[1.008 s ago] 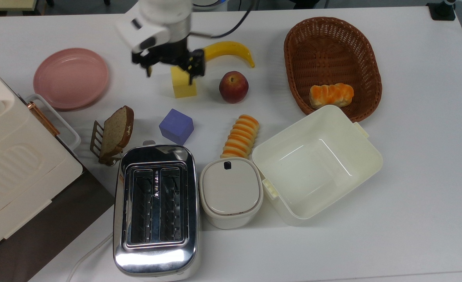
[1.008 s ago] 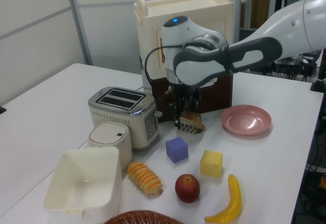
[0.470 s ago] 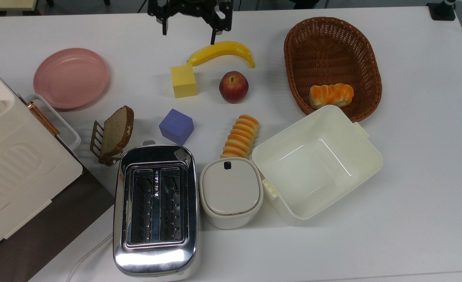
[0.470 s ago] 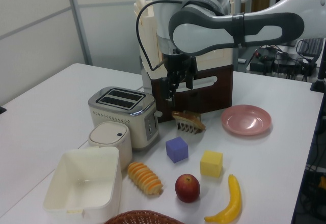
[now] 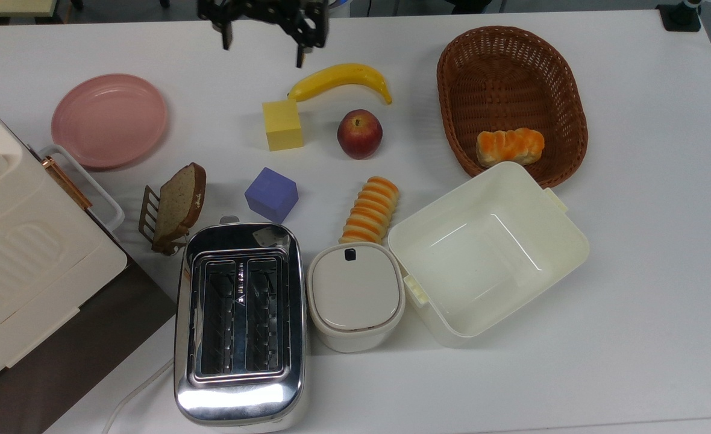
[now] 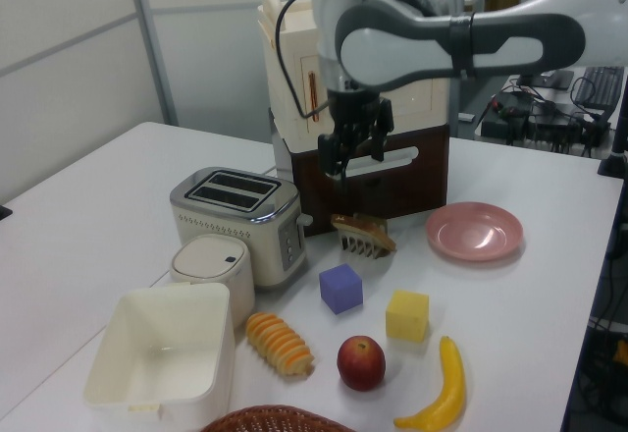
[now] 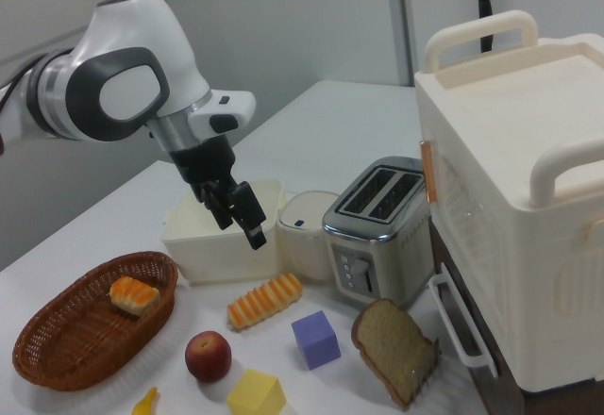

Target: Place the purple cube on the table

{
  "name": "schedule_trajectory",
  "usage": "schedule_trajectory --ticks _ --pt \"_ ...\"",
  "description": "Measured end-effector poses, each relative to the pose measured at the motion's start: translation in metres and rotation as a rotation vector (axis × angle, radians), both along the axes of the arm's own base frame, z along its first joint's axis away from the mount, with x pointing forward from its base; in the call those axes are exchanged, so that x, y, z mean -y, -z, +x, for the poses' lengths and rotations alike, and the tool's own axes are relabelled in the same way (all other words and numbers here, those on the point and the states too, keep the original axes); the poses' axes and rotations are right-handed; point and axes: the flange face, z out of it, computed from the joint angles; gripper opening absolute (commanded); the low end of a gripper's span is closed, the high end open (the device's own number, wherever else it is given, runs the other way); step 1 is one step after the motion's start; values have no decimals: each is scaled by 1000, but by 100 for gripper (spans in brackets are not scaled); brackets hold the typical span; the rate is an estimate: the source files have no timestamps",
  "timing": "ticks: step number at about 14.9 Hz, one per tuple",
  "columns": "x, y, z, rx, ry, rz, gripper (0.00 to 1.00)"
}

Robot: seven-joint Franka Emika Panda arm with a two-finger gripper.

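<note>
The purple cube (image 5: 271, 194) sits flat on the white bench (image 5: 632, 301), free of any grip. It lies just in front of the toaster (image 5: 239, 319), between the bread slice on its rack (image 5: 178, 205) and the striped bread roll (image 5: 372, 209). The yellow block (image 5: 282, 125) stands near it, apart. The claw (image 5: 262, 37) hangs raised above the bench, fingers spread and empty, well apart from the cube.
</note>
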Motion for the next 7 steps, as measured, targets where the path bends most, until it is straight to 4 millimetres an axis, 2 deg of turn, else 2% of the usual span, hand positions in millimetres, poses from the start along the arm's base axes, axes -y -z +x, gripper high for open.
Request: schedule_trajectory --ticks 3,7 --pt "11 -10 -3 16 6 11 100" --pt "7 -10 -3 17 -1 11 100"
